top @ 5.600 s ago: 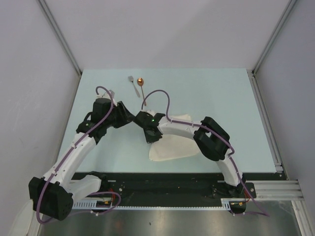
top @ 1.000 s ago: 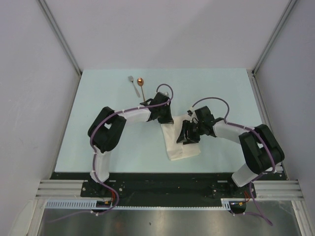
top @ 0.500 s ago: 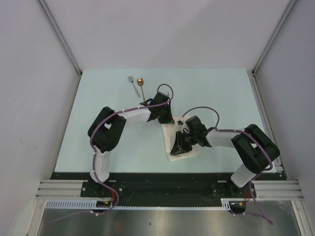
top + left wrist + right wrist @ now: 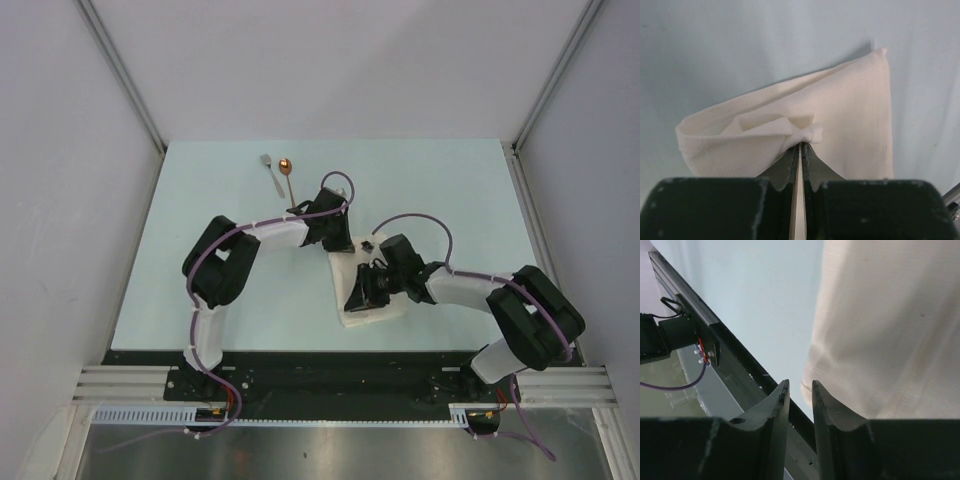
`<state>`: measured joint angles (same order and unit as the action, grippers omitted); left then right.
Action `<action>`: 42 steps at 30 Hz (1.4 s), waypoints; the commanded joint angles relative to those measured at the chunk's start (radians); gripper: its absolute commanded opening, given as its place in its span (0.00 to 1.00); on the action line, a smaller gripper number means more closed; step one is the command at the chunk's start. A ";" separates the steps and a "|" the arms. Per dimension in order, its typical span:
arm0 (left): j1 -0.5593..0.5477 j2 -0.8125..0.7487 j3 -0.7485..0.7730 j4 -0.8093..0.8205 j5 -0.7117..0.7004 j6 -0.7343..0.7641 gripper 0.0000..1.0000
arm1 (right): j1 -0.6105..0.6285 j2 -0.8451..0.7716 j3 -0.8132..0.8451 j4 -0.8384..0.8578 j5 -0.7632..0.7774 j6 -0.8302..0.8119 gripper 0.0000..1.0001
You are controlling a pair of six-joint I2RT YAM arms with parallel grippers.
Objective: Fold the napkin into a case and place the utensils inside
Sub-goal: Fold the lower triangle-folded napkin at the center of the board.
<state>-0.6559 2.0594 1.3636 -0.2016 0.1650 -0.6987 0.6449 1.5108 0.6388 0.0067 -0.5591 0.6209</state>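
The folded napkin [image 4: 372, 290] lies mid-table toward the near edge. The left gripper [image 4: 800, 146] pinches its far end; the right gripper [image 4: 800, 387], jaws narrow, hovers at its near corner. Fork [image 4: 269, 172] and spoon [image 4: 287, 174] lie near the table's [image 4: 470, 190] far edge.

Bright, even overhead light, soft faint shadows; wrist views sharp on cloth, near fingers slightly blurred.

worktop [image 4: 450, 190]: pale blue-green, matte | napkin [image 4: 377, 308]: cream cloth, folded, lies near the middle toward the near edge | fork [image 4: 269, 171] and spoon [image 4: 287, 172]: side by side near the far edge, apart from the napkin
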 commanded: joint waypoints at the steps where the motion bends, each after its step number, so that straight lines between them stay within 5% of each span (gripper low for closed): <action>1: 0.006 0.015 0.032 0.007 0.013 0.018 0.08 | 0.029 0.015 -0.011 0.094 -0.025 0.048 0.29; 6: 0.006 0.022 0.037 0.002 0.007 0.022 0.08 | 0.033 0.120 -0.134 0.280 -0.084 0.105 0.26; 14: 0.009 -0.013 0.052 -0.004 0.024 0.033 0.10 | -0.017 -0.004 0.033 0.030 -0.041 -0.002 0.25; 23: 0.021 -0.156 0.081 -0.090 0.022 0.076 0.41 | -0.240 0.001 0.091 -0.022 -0.099 -0.059 0.26; 32: 0.038 -0.289 0.008 -0.170 -0.223 0.149 0.26 | -0.298 0.207 0.286 0.035 -0.163 -0.035 0.24; 42: 0.036 -0.157 0.066 -0.193 -0.277 0.228 0.35 | -0.291 0.373 0.392 0.147 -0.216 0.051 0.22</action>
<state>-0.6212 1.8519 1.3861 -0.3607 -0.0662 -0.5365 0.3523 1.8236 0.9836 0.0826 -0.7341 0.6315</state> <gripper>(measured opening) 0.337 0.228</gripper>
